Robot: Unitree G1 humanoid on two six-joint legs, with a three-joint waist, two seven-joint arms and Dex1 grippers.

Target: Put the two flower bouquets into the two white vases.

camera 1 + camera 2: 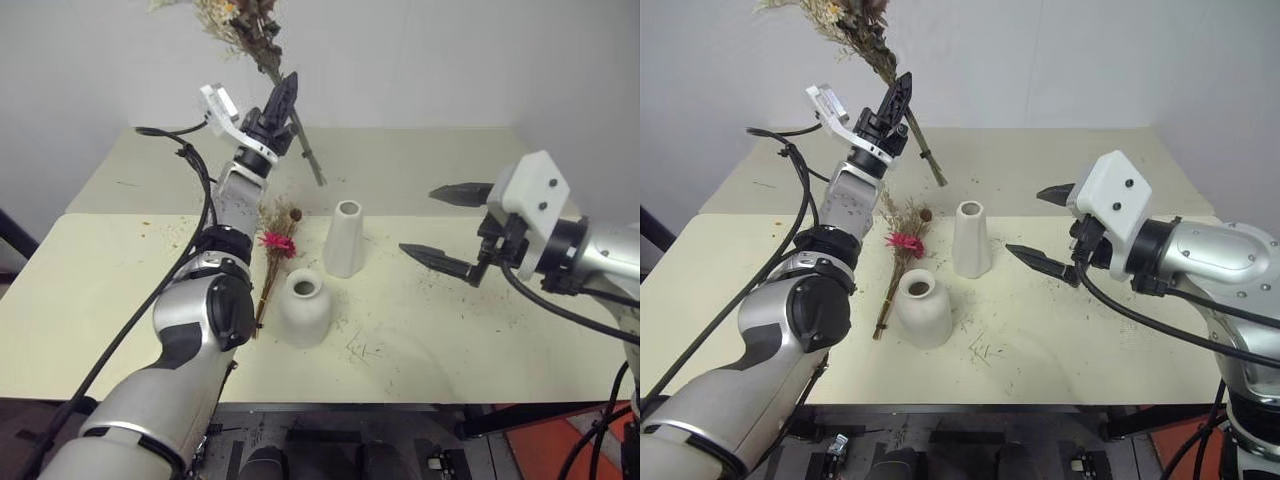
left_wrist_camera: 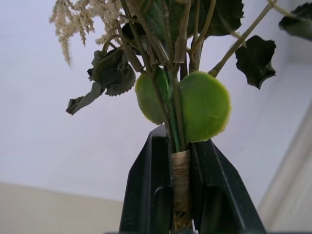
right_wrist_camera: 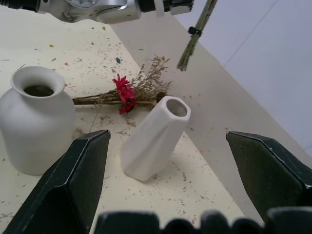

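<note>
Two silver-grey arms with black joints are fitted with black cables, white wrist housings, and a left claw (image 1: 284,98) and right claw (image 1: 440,222) of pointed black fingers.

Table right of my tall vase (image 1: 344,238) lies open to my spread right gripper (image 1: 452,225); round vase (image 1: 304,307) and magenta bouquet (image 1: 276,248) crowd its left.

No readable text, label or number appears anywhere.
</note>
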